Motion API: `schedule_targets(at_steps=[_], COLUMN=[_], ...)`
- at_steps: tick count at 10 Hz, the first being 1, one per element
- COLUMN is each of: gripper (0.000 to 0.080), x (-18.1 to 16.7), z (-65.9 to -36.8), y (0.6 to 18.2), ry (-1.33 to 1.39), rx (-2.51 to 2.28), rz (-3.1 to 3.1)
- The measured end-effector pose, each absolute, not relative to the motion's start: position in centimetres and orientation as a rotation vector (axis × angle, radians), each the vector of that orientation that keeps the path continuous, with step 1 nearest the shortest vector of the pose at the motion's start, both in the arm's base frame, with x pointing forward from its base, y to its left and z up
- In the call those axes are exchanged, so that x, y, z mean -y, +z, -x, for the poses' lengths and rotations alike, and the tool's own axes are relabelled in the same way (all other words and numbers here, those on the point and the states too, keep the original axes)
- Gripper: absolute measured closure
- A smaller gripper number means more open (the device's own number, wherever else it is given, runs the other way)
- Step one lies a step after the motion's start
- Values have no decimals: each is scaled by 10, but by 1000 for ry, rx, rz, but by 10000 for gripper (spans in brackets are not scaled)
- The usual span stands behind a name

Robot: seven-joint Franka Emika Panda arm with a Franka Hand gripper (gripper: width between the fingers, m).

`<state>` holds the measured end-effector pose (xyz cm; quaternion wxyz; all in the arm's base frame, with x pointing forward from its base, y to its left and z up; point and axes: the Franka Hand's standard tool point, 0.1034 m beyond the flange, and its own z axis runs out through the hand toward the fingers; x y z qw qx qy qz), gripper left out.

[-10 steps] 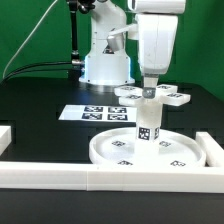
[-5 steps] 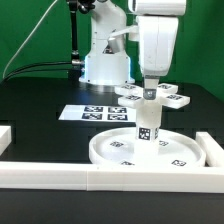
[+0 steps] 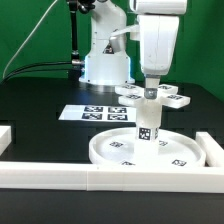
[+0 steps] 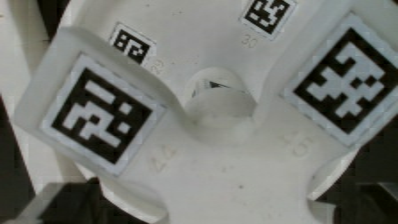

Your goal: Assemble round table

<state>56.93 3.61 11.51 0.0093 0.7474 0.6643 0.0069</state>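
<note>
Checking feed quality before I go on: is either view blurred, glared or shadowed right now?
Exterior view: evenly lit and fairly sharp, tags on the marker board legible, soft shadow inside the round disc around the post. Wrist view: very close to the cross piece, so its tags look soft and skewed, white plastic nearly washed out, a dark shadowed corner at one edge.

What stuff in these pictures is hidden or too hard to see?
- Exterior view: the end effector fingertips are too small and blocked by the cross piece, so contact is unclear.
- Exterior view: the post's base joint with the round disc is too small to judge.
- Wrist view: the cross piece fills the picture; its arms are cut off by the edges, and much of the round disc beneath is hidden.
</note>
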Motion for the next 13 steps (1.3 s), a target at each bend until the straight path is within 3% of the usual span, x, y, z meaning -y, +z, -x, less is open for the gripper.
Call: schedule_targets(at_steps=[7, 13], gripper=[150, 150], x=[-48, -24], z=[-575, -571], y=[110, 105], ry=[-17, -32], rx=[-2143, -2056], rz=[-2252, -2340])
